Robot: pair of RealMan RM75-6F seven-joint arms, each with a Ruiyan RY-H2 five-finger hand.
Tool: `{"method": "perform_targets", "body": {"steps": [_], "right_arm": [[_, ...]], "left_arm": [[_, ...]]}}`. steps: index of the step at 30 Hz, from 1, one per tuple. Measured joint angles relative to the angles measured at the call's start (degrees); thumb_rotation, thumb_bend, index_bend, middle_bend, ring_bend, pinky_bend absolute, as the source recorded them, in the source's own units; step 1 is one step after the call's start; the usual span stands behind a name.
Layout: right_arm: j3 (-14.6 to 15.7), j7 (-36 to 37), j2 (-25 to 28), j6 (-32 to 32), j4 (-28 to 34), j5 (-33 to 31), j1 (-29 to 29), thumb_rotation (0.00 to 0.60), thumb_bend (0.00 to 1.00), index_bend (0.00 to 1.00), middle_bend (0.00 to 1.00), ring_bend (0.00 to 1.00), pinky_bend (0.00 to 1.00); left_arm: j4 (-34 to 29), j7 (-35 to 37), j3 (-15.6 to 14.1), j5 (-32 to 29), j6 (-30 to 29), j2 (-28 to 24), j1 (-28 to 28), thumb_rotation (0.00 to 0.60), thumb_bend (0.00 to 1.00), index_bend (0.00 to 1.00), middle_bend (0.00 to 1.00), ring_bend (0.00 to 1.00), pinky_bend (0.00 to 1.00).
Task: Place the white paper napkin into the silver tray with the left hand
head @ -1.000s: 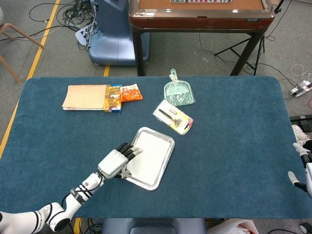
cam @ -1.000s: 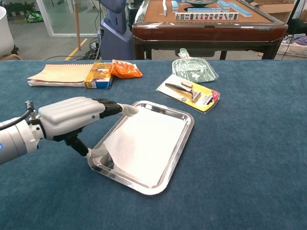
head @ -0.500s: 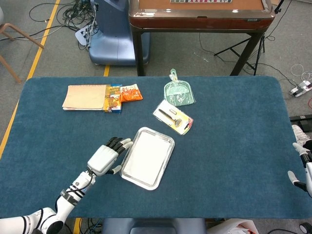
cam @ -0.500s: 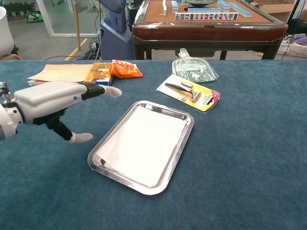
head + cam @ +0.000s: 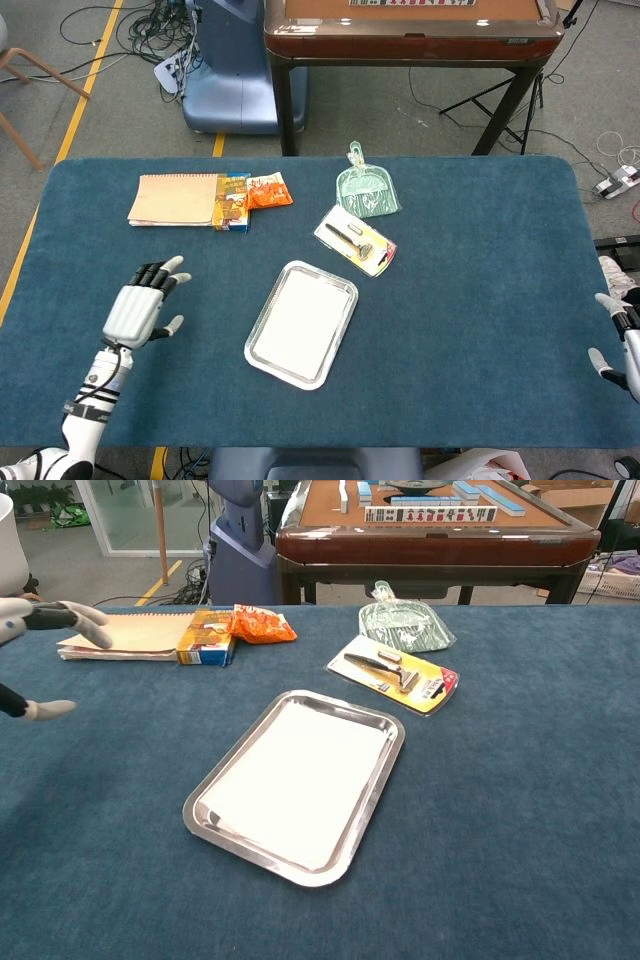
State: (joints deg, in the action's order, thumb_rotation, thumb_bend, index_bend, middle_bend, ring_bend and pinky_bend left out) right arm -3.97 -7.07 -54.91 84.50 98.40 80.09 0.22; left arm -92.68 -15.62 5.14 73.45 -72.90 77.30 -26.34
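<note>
Both views show you the white paper napkin [image 5: 301,322] lying flat inside the silver tray [image 5: 258,330]. Only the head view shows your left hand [image 5: 141,307] whole, released, fingers spread, well left of the tray; your right hand [image 5: 619,346] barely shows, its state unreadable.

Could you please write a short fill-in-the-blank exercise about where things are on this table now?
1. The white napkin lies inside the silver ____.
2. The left hand holds ____.
3. The orange snack packet lies beside the ____, near the notebook.
4. The green dustpan lies on the ____ table cover.

Missing words: tray; nothing; box; blue
</note>
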Motion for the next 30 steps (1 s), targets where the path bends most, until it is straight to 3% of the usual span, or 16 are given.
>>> {"method": "perform_targets", "body": {"steps": [10, 19, 30], "right_arm": [[1.0, 1.4, 0.8, -1.5, 1.3, 2.3, 0.7, 0.600, 0.28, 0.20, 0.26, 0.21, 0.28], [1.3, 4.8, 0.4, -1.4, -0.1, 6.1, 1.7, 0.600, 0.28, 0.21, 0.27, 0.21, 0.28], [0.9, 3.2, -0.6, 0.2, -1.2, 7.3, 2.4, 0.600, 0.28, 0.21, 0.27, 0.21, 0.28]], "left_arm": [[-0.9, 3.3, 0.1, -1.0, -8.3, -3.6, 7.3, 0.600, 0.24, 0.24, 0.10, 0.11, 0.07], [-5.4, 3.6, -1.5, 1.2, -14.5, -6.6, 13.1, 0.600, 0.24, 0.24, 0.10, 0.11, 0.07], [-9.2, 0.9, -3.4, 4.0, -17.9, -8.7, 17.4, 0.600, 0.24, 0.24, 0.10, 0.11, 0.07]]}}
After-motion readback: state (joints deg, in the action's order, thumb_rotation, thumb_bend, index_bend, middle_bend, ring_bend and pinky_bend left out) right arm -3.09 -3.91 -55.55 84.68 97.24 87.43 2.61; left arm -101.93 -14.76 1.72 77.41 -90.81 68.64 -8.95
